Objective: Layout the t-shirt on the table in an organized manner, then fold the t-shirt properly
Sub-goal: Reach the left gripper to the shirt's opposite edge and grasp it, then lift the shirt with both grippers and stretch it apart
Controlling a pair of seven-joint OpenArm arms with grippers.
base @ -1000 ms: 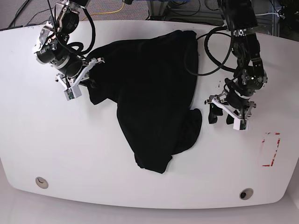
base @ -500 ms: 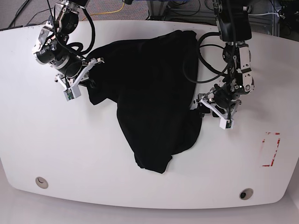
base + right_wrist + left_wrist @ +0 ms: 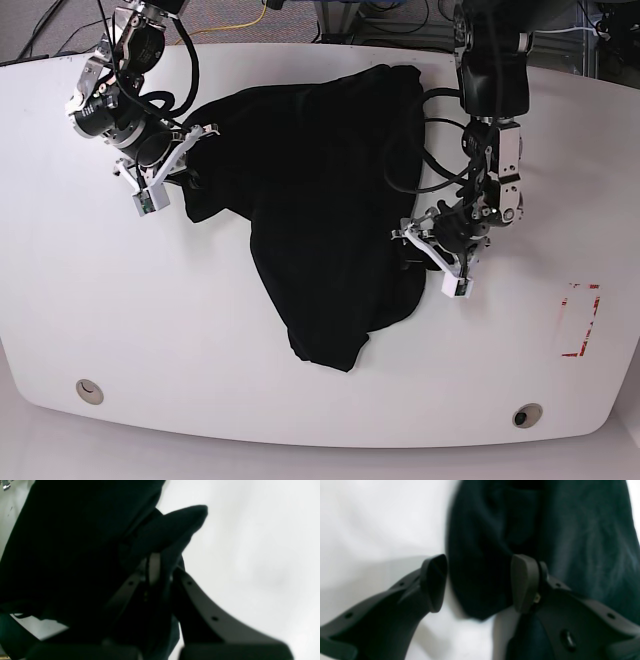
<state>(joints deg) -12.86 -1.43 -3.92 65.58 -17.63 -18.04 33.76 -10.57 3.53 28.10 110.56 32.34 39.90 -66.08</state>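
Observation:
The black t-shirt (image 3: 320, 190) lies crumpled across the middle of the white table (image 3: 100, 300). My right gripper (image 3: 190, 165), on the left of the base view, is shut on the shirt's left edge. In the right wrist view, the dark cloth (image 3: 75, 542) bunches over the closed right gripper (image 3: 155, 567). My left gripper (image 3: 412, 250) sits at the shirt's lower right edge. Its jaws are open and straddle a rounded lobe of the t-shirt (image 3: 480, 542). One of its fingers (image 3: 433, 582) is over bare table and the other over cloth.
A red tape outline (image 3: 580, 320) marks the table's right side. Two grommet holes (image 3: 89, 391) (image 3: 526, 415) sit near the front edge. Black cables (image 3: 440, 130) loop beside the shirt's right side under the left arm.
My left arm has swung left from bare table to the shirt's right edge, its open jaws now around a fold. The right arm has stayed gripping the left edge.

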